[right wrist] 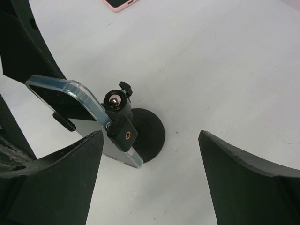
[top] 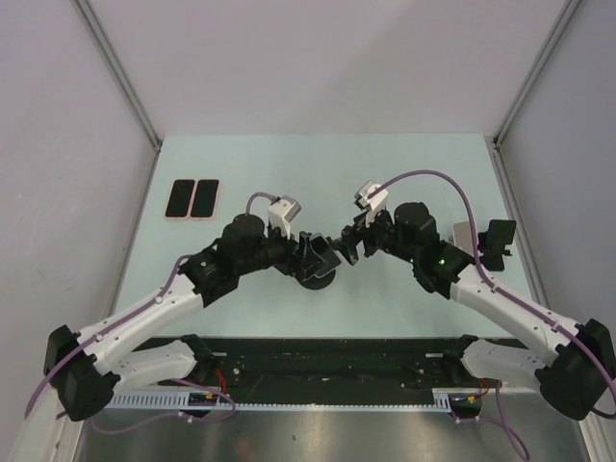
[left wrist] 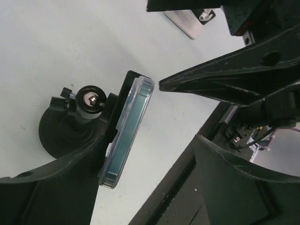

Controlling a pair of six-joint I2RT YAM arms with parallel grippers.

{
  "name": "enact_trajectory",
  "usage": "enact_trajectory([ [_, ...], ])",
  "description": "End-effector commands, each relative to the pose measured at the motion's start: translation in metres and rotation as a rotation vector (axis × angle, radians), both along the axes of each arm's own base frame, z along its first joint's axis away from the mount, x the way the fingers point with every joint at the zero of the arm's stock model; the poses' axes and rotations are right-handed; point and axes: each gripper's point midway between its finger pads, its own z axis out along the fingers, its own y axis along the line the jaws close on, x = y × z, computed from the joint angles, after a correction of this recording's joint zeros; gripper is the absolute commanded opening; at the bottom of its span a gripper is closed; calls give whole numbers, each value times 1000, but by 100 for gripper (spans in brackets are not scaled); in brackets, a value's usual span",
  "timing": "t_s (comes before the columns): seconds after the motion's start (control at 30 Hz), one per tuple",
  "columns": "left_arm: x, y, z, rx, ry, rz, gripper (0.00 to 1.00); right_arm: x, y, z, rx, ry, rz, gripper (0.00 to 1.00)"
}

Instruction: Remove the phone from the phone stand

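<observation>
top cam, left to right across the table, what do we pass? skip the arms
two dark phones lying side by side → phone stand in the middle → silver piece → black clamp at the right edge

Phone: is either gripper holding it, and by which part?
Nothing is held. The phone sits in the stand; the left gripper and right gripper jaws are open, not clamped on it.

White-and-black twin-arm rig
Left arm and right arm: white links, black joints, purple cables, matte black end effector fingers.
</observation>
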Motion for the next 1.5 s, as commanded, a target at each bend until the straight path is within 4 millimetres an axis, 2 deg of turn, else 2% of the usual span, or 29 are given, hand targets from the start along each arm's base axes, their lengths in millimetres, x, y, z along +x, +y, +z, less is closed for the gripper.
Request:
enact_trajectory([
  [0.0, -5, -11, 47, -122, -29, -3, 80, -3, -6, 3, 3, 9, -61, 89],
  [0.13, -2, -4, 58, -136, -67, 35, 86, -18, 5, 9, -5, -21, 11, 97],
  [0.27, 11, 21, 72, -151, -134, 148, 97, -31, 15, 13, -8, -45, 62, 100],
  [0.37, 22, 43, 79, -171, -147, 200, 98, -41, 28, 17, 3, -67, 81, 100],
  [0.4, 30, 55, 77, -168, -142, 232, 98, -39, 32, 25, 25, -94, 61, 100],
  [0.47, 35, 66, 75, -171, -136, 255, 98, -39, 40, 26, 31, -111, 37, 100],
  [0.5, 43, 79, 70, -166, -130, 296, 98, -41, 46, 33, 45, -142, 14, 100],
  [0.57, 44, 89, 67, -172, -118, 300, 98, -41, 54, 32, 37, -161, -17, 100],
  [0.7, 53, 121, 51, -150, -109, 390, 98, -45, 68, 39, 52, -202, -86, 100],
  [0.8, 55, 134, 37, -116, -98, 431, 99, -44, 77, 37, 50, -208, -119, 100],
  [0.97, 57, 142, 20, -75, -76, 460, 99, -49, 84, 36, 62, -223, -194, 100],
  [1.2, 56, 140, 4, -50, -47, 441, 99, -38, 78, 31, 61, -242, -337, 100],
  [1.47, 52, 139, -5, -49, -26, 435, 99, -34, 87, 18, -1, -275, -323, 100],
])
